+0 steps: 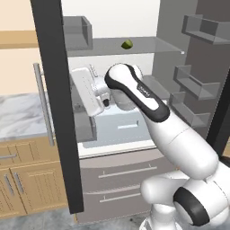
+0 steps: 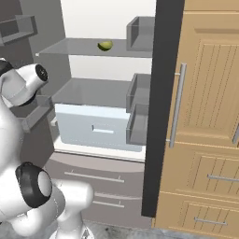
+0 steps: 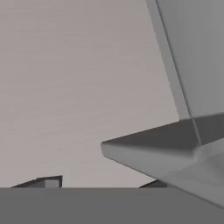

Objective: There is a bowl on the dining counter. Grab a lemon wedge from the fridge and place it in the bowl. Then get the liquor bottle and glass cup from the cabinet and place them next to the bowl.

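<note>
Left base view has the marble counter (image 1: pixel 18 114) at its left edge, then the dark edge of an open fridge (image 1: pixel 112 134) door, and inside it, at upper centre, the lemon wedge (image 1: pixel 127 44) lying alone on the glass shelf (image 1: pixel 148 45). So the fridge stands open but the wedge is not yet picked up, and by my reading the whole task is at its first stage: wedge to the bowl, then bottle and cup from the cabinet, are all left to do. The arm rises from the lower right and bends at centre frame, its white hand turned toward the left door at mid-height, well below the wedge. Right base view shows the same wedge (image 2: pixel 105 45) at upper centre on the shelf (image 2: pixel 74 46), with the arm's elbow at the left edge. Hand view shows a grey fridge wall and a door bin; the tips of the end effector (image 3: pixel 100 183) barely rise at the bottom, set well apart, so it looks wide and holds nothing.
</note>
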Controlling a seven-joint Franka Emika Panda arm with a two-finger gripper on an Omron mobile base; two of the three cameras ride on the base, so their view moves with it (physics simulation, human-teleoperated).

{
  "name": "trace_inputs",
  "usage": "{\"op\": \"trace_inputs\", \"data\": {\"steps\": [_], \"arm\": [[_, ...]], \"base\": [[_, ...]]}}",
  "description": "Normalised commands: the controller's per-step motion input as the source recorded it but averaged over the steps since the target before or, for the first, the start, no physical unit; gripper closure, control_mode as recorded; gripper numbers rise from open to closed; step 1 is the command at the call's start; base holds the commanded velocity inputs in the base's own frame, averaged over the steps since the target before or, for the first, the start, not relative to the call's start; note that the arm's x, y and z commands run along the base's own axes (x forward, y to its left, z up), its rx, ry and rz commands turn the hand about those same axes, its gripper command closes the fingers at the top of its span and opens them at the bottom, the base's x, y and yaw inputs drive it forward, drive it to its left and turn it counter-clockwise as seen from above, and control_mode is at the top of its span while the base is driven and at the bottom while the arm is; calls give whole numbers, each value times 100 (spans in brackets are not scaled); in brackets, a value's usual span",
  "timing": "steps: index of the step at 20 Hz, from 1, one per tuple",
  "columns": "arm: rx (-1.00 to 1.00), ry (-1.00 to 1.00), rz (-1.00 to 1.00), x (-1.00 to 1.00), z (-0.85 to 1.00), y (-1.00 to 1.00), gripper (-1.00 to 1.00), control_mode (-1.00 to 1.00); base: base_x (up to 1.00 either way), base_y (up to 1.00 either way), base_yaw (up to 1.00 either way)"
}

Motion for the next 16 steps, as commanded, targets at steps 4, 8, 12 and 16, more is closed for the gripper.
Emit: {"op": "trace_inputs", "data": {"steps": [4,8,12,16], "arm": [[-6,11,0,11,-14,35,-100,-100],[-11,-11,-3,-34,-3,-19,-100,-100],[-12,-18,-8,-84,0,-62,-100,-100],[-10,-10,-8,-78,0,-82,-100,-100]], "base": [[0,0,0],[0,0,0],[0,0,0],[0,0,0]]}}
